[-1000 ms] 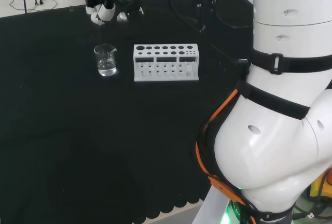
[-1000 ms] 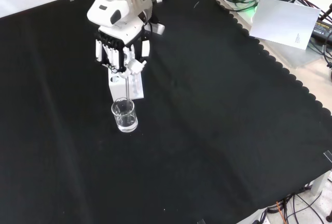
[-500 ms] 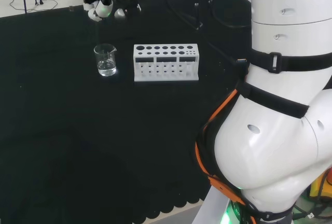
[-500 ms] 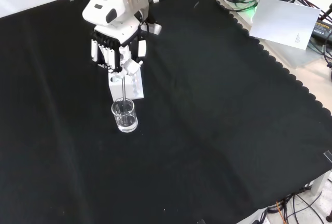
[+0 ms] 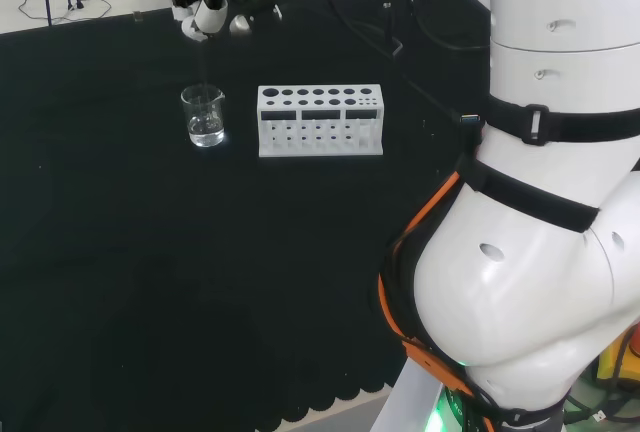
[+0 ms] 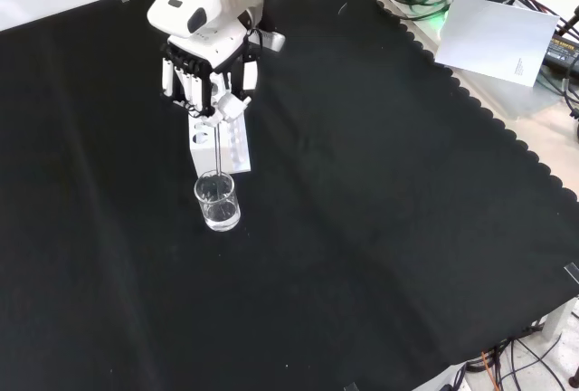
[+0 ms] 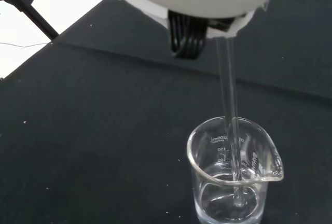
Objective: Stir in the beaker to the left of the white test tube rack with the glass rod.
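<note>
In the head view, from the left: beaker upright on the black worktop, some clear liquid in its bottom. Above it, robot hand, fingers curled round the glass rod, rod hanging nearly upright, lower end dipped in the liquid per the wrist view. Just to the right of the beaker, white test tube rack.

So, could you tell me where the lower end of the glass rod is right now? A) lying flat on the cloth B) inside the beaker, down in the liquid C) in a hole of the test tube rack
B: the wrist view shows the glass rod reaching down from the hand into the beaker, its tip in the clear liquid.
</note>
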Controlling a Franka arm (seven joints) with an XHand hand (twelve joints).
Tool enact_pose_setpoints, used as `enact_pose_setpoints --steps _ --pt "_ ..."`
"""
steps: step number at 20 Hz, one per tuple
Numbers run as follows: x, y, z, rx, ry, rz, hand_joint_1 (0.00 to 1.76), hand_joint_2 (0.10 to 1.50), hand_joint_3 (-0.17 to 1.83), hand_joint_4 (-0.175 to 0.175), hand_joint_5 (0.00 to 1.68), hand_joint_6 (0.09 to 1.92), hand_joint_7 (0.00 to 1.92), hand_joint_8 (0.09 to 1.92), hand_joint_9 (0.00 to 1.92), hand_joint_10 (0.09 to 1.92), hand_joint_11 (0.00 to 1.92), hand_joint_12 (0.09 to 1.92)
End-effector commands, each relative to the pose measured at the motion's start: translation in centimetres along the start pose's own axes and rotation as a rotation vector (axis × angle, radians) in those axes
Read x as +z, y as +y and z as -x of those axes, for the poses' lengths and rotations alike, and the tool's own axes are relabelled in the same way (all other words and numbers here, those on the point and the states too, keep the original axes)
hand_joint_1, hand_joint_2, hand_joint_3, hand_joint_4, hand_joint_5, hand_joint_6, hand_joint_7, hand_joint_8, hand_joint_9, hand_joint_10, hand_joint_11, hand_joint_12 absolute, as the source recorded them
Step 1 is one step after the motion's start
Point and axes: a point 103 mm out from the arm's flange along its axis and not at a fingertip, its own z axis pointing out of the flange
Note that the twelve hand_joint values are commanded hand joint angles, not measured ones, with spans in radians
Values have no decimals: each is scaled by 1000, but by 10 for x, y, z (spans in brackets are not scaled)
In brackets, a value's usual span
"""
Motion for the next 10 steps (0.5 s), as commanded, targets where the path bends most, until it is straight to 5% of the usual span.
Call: enact_pose_setpoints --steps 1,10 --pt "6 8 -24 -27 4 15 1331 588 766 -175 1264 481 1378 784 1640 783 1058 893" --pt "-1 21 -2 -18 11 25 1331 589 765 -175 1264 480 1377 786 1639 784 1058 893"
